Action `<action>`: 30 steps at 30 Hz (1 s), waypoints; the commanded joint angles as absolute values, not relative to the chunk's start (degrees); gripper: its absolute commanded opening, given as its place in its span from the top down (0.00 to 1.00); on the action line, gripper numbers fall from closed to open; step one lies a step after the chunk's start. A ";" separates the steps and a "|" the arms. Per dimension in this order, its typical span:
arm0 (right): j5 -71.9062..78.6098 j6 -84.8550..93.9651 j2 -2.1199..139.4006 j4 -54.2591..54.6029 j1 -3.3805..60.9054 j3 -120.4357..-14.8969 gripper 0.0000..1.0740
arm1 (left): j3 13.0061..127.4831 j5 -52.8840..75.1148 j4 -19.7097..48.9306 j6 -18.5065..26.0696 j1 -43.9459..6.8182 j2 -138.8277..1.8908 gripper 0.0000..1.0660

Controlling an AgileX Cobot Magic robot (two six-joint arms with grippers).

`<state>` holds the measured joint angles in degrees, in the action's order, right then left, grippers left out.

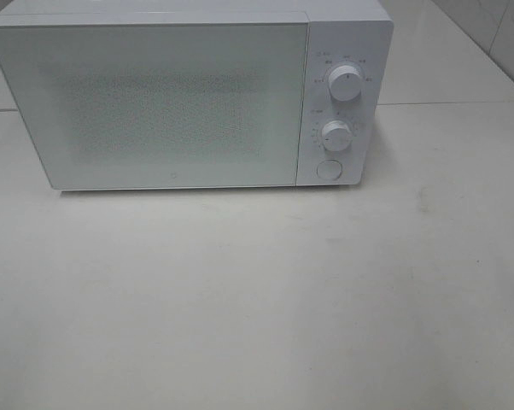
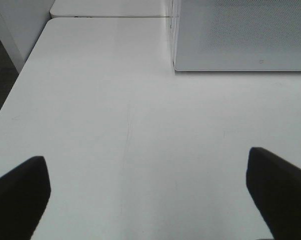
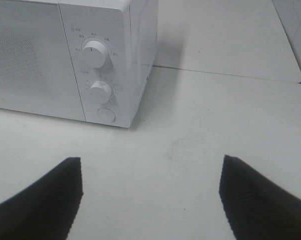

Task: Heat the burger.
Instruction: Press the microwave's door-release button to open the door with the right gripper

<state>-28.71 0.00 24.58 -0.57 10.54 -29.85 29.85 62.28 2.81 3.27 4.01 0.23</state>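
We see a wide white table filling most of the high view, bare and pale, with a second table butted against its far edge behind a thin seam; on the near table, toward the back, stands a white microwave, its front facing us; its door is shut, a large frosted pane with a speckled mesh, taking up most of the front; to the right of the door runs the narrow panel that carries the controls; in its wrist view the left claw hangs above the table near the microwave's left front corner, its two dark fingers spread wide with nothing but tabletop between them; the right claw likewise hangs over bare table in front of the microwave's right end, its fingers well apart and holding nothing; on the panel the upper knob sits above the lower knob, both round and white with small markings around them; below them is a round button, close to the bottom edge; the burger appears in none of our views, so we cannot tell where it is
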 commanded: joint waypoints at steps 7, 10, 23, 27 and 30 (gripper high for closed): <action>-12.61 0.00 37.36 -0.57 10.03 -30.08 0.30 | 29.68 61.42 2.75 2.98 4.30 1.03 0.06; -8.02 0.00 41.25 -0.52 10.03 -30.08 0.30 | 29.68 61.42 2.75 2.98 4.30 1.03 0.06; 11.34 0.00 57.52 -0.52 10.03 -30.08 0.30 | 29.68 61.42 2.75 2.98 4.30 1.03 0.06; 15.93 0.00 61.19 -0.52 10.08 -30.08 0.30 | 29.68 61.42 2.75 2.98 4.30 0.80 0.06; 22.80 0.00 64.46 0.00 10.26 -29.05 0.30 | 29.68 61.42 2.75 2.98 4.30 0.63 0.06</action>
